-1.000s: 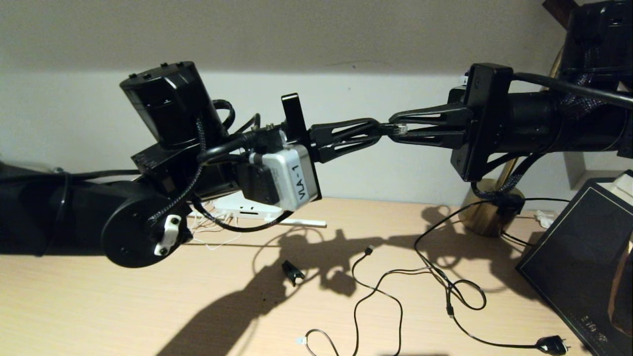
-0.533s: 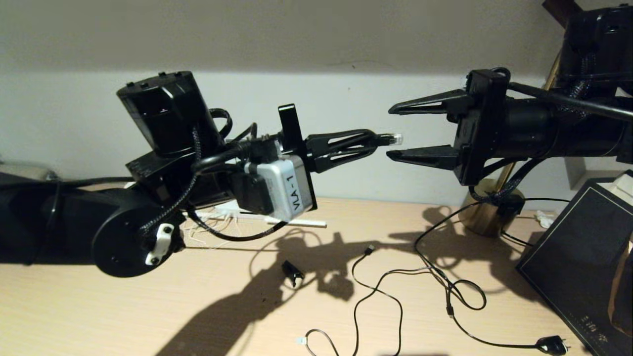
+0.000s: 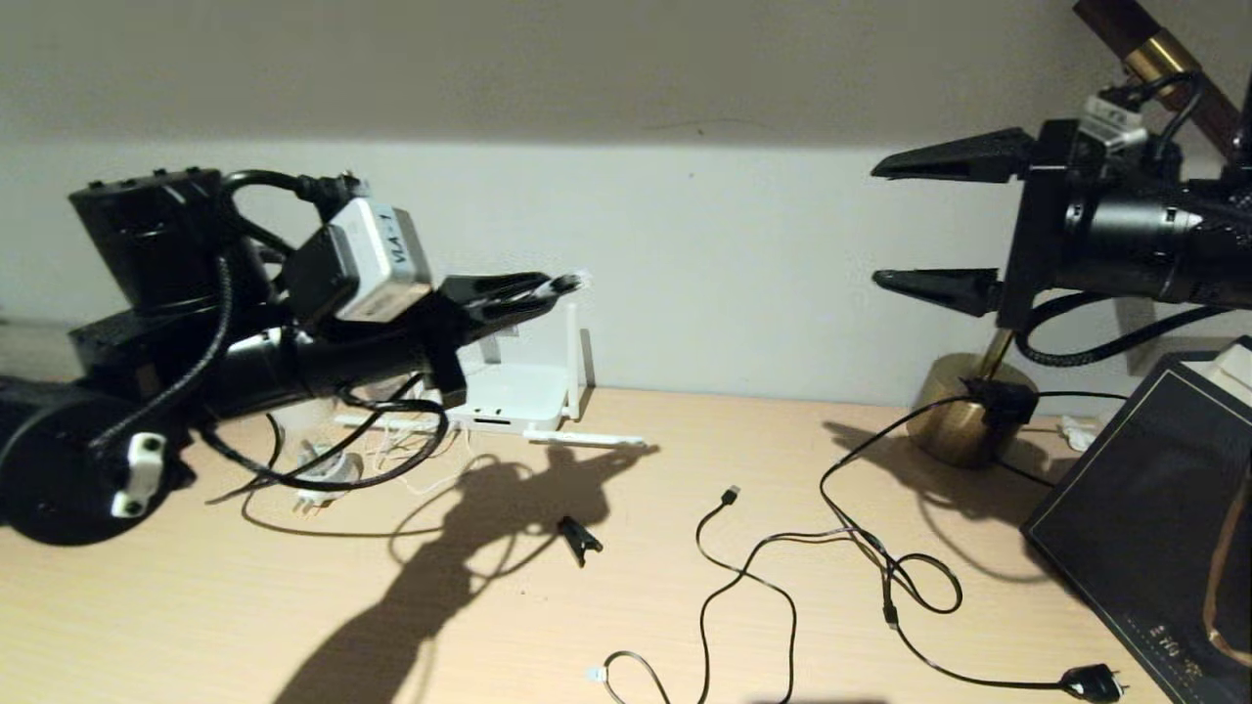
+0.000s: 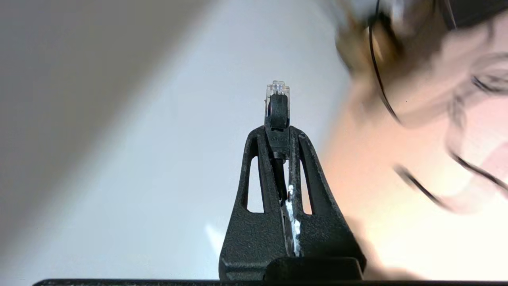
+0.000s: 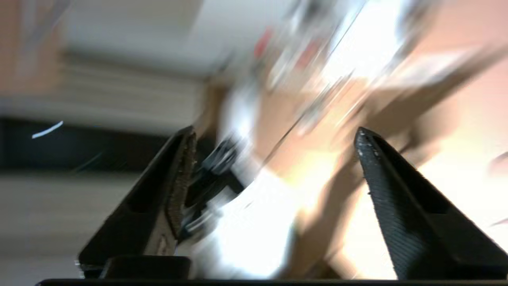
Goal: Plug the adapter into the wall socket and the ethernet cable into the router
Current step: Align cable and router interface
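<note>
While the ethernet cable (image 3: 411, 460) hung in a black loop under my left arm, its clear plug (image 4: 277, 92) stuck out past the tip of my left gripper (image 3: 558, 286), whose fingers (image 4: 305, 159) were pinched tight on the cable just behind the plug. That gripper was raised above the table (image 3: 245, 606), its tip in front of one upright antenna of the router (image 3: 509, 403). The router, a flat white box, sat on the table against the wall, with another antenna lying flat beside it. A small white plug (image 3: 318, 479) rested on the table near the router, under the cable loop. My right gripper (image 3: 924, 223) hovered well apart from the left, high over the table, its two fingers (image 5: 397, 198) spread wide and holding nothing. Below it stood a brass lamp base (image 3: 963, 411), with thin black cords (image 3: 782, 567) strewn across the table.
</note>
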Controlling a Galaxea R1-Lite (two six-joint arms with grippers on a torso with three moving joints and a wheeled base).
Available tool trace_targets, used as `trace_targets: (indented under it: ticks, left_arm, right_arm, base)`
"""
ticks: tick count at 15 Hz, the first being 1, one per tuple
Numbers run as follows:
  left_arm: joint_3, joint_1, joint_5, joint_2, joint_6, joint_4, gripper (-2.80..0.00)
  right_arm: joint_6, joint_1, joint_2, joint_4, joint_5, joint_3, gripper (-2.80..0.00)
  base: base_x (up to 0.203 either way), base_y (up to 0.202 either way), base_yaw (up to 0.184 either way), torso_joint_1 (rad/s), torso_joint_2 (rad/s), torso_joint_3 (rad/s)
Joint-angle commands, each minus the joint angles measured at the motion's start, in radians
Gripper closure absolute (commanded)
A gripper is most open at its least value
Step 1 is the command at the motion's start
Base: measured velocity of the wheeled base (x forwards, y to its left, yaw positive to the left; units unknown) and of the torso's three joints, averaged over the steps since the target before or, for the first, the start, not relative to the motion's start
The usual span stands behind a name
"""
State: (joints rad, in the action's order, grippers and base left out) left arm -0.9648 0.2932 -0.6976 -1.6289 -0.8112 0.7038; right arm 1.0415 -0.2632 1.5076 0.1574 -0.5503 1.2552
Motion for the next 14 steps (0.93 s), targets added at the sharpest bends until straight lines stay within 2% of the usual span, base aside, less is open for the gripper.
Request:
trace_targets:
  ticks: [1,4,5,6,8,10,11,12,14]
  left_arm:
    - [0.040,-0.094,0.005,0.139,0.078,-0.273,0.00]
    - [0.045,-0.114,0.008,0.271,0.131,-0.670,0.00]
    - [0.049,-0.122,0.011,0.306,0.151,-0.737,0.00]
    - [0.057,-0.135,0.018,0.324,0.184,-0.760,0.00]
    - [0.065,-0.146,0.052,0.328,0.207,-0.768,0.00]
    - [0.065,-0.149,0.058,0.335,0.280,-0.777,0.00]
    - [0.061,-0.149,0.057,0.361,0.379,-0.801,0.00]
    - [0.043,-0.146,0.049,0.390,0.466,-0.865,0.00]
    - [-0.021,-0.142,0.008,0.402,0.596,-1.008,0.00]
  right_arm:
    - [-0.205,0.014,-0.169,-0.003,0.134,-0.081,0.00]
    - [-0.561,0.041,-0.379,-0.082,0.268,-0.182,0.00]
    - [-0.668,0.046,-0.454,-0.145,0.324,-0.204,0.00]
    - [-0.734,0.049,-0.524,-0.191,0.377,-0.233,0.00]
    - [-0.836,0.053,-0.703,-0.246,0.486,-0.354,0.00]
    - [-0.939,0.056,-0.876,-0.272,0.588,-0.457,0.00]
    - [-0.999,0.074,-0.961,-0.286,0.645,-0.506,0.00]
    - [-1.039,0.133,-1.018,-0.295,0.681,-0.546,0.00]
    - [-1.086,0.306,-1.103,-0.307,0.692,-0.657,0.00]
  base:
    - [0.000,0.000,0.000,0.000,0.00,0.000]
    - [0.000,0.000,0.000,0.000,0.00,0.000]
    - [0.000,0.000,0.000,0.000,0.00,0.000]
    - [0.000,0.000,0.000,0.000,0.00,0.000]
    - [0.000,0.000,0.000,0.000,0.00,0.000]
    - [0.000,0.000,0.000,0.000,0.00,0.000]
    - [0.000,0.000,0.000,0.000,0.00,0.000]
    - [0.000,0.000,0.000,0.000,0.00,0.000]
    - [0.000,0.000,0.000,0.000,0.00,0.000]
